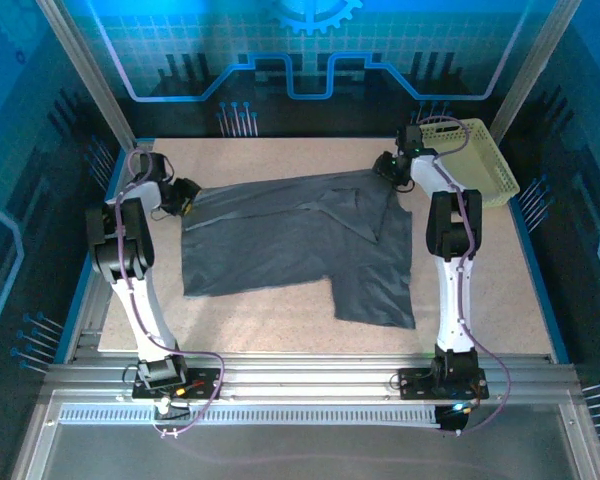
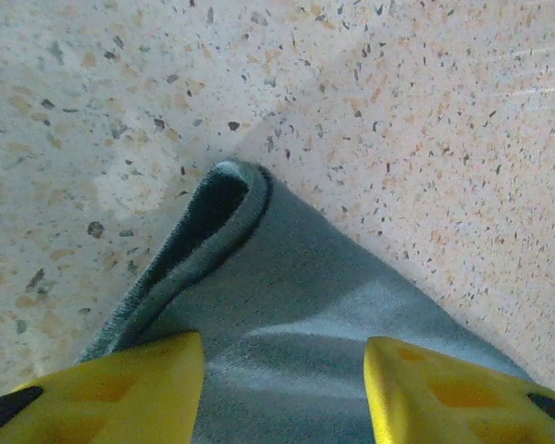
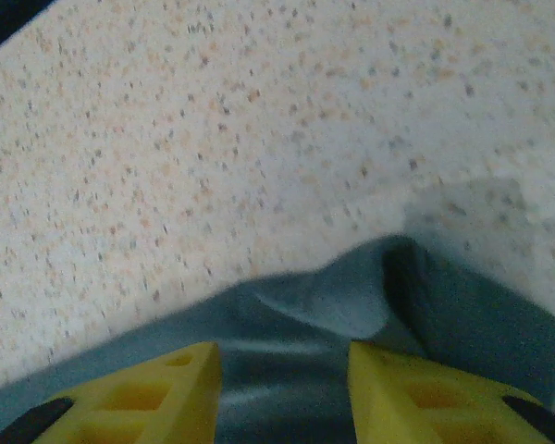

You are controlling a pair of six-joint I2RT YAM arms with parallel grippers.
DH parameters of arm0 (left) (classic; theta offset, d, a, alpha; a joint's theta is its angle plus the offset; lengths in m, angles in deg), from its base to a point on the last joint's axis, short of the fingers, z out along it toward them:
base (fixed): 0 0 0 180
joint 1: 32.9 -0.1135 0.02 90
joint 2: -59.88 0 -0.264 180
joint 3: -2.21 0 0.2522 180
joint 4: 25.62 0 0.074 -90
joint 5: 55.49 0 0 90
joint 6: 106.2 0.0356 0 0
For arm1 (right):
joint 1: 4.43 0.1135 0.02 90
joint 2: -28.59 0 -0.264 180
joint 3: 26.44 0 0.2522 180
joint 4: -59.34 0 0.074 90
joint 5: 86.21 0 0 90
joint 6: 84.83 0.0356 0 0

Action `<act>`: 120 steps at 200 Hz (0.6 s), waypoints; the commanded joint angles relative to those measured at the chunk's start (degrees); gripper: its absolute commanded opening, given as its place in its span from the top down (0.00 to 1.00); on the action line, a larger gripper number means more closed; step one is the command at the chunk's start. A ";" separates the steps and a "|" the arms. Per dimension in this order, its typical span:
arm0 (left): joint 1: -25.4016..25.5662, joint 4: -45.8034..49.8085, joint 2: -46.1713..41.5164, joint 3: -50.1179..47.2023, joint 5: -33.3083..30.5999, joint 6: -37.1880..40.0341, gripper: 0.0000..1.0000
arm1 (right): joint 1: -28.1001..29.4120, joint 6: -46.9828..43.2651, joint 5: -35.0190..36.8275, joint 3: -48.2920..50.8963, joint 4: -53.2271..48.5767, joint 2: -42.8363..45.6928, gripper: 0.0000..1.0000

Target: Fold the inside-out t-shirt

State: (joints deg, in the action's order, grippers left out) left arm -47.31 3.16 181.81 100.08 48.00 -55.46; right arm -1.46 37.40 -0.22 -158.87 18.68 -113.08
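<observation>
The inside-out t-shirt (image 1: 290,245), dark slate-grey, lies spread over the middle of the speckled table, with one flap reaching toward the near right. My left gripper (image 1: 185,197) sits at the shirt's far left corner. In the left wrist view its yellow fingers (image 2: 129,388) stand apart, and the corner of the shirt (image 2: 287,287) lies flat on the table between them, its edge rolled into a small fold. My right gripper (image 1: 388,168) is at the far right corner. Its fingers (image 3: 425,398) are also apart over a raised wrinkle of the shirt (image 3: 351,296). Both grippers are open.
A pale yellow-green plastic basket (image 1: 475,160) stands at the far right corner, just behind the right arm. Bare speckled table (image 1: 500,290) surrounds the shirt, with blue frame rails along the left and right edges.
</observation>
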 commanded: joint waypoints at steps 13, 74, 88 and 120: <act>1.02 5.01 -5.83 -0.48 0.39 1.86 0.43 | 2.96 -9.24 1.79 6.67 -1.54 12.20 0.54; 2.64 3.97 -13.46 -7.77 -0.03 0.69 0.40 | 10.91 -16.12 2.34 16.36 -3.28 17.26 0.50; 2.63 3.54 -15.21 -9.95 -0.27 0.61 0.40 | 11.49 -14.83 2.16 17.48 -3.59 17.19 0.52; 2.64 1.97 -18.49 -14.42 -0.47 0.07 0.40 | 13.16 -12.26 3.41 21.57 -2.32 18.70 0.54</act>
State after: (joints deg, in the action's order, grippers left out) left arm -44.71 5.81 166.68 88.56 47.85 -54.92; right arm 11.23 23.78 1.86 -139.70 17.65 -94.96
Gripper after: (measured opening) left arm 0.599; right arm 0.459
